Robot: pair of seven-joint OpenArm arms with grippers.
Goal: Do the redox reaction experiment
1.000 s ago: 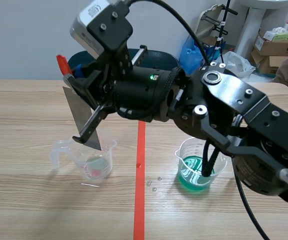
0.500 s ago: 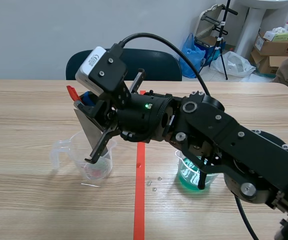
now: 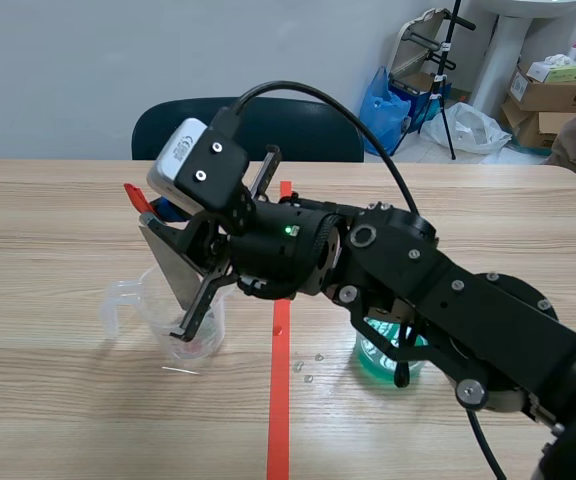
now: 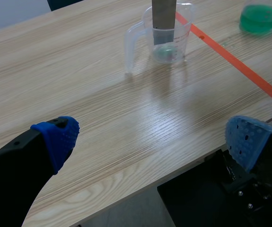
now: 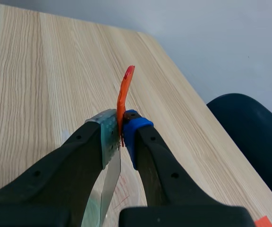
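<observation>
**Grey plate pinched over the clear cup**

Metal, thin and grey, the plate [image 3: 173, 265] hangs tilted from the right gripper [image 3: 163, 215], whose arm comes in from the right and crosses past the tape line [image 3: 280, 400]. The plate's lower end sits inside the cup [image 3: 153, 310], a clear jug with a handle standing left of the line. The left wrist view shows the plate [image 4: 164, 14] passing down behind the cup's [image 4: 174, 47] wall, with a little greenish liquid at the bottom. Whether the plate touches that liquid cannot be told.

In the right wrist view the right gripper [image 5: 119, 125] is pressed on the plate's [image 5: 108, 184] top edge. An orange tab [image 5: 125, 92] is clamped against the plate, between the two pads [image 5: 135, 127], and sticks up past them. The tab [image 3: 135, 196] also shows in the scene view, above the plate.

The beaker [image 3: 388, 355] of green liquid stands right of the line, well apart from the cup and partly behind the arm. A few drops lie on the table [image 3: 68, 400] near the line.

The left gripper [image 4: 150, 137] hangs spread wide near the table's near edge, blue pads [image 4: 58, 137] apart and holding nothing. The cup and beaker [image 4: 260, 16] are well ahead of it.
</observation>
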